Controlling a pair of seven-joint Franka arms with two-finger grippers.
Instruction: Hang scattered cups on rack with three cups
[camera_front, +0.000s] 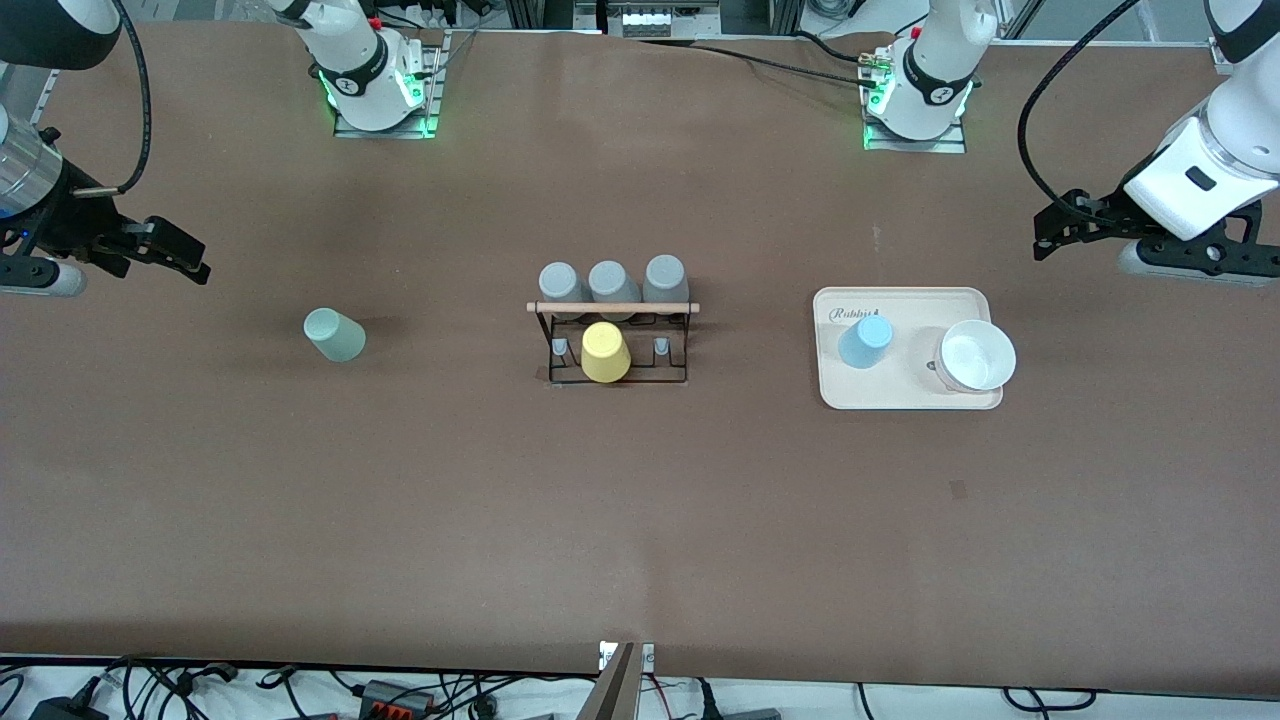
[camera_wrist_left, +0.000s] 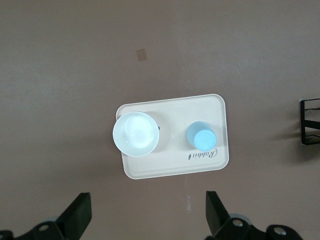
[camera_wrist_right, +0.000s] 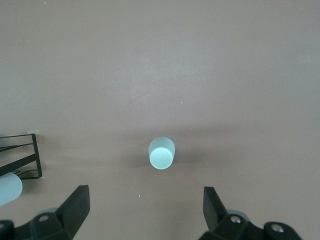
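At frame centre the rack (camera_front: 612, 340) carries 3 grey cups (camera_front: 611, 283) and 1 yellow cup (camera_front: 605, 352). The mint-green cup (camera_front: 335, 334) stands mouth-down on the bare table (camera_front: 640, 520) at centre-left. The light blue cup (camera_front: 865, 341) sits on the cream tray (camera_front: 905, 395) at centre-right, beside a white bowl (camera_front: 977, 355). The left gripper (camera_front: 1048, 228), right edge, and right gripper (camera_front: 192, 259), left edge, hover with jaws wide apart, holding nothing.

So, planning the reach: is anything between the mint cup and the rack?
Nothing: in the front view only bare table separates the mint cup from the rack.
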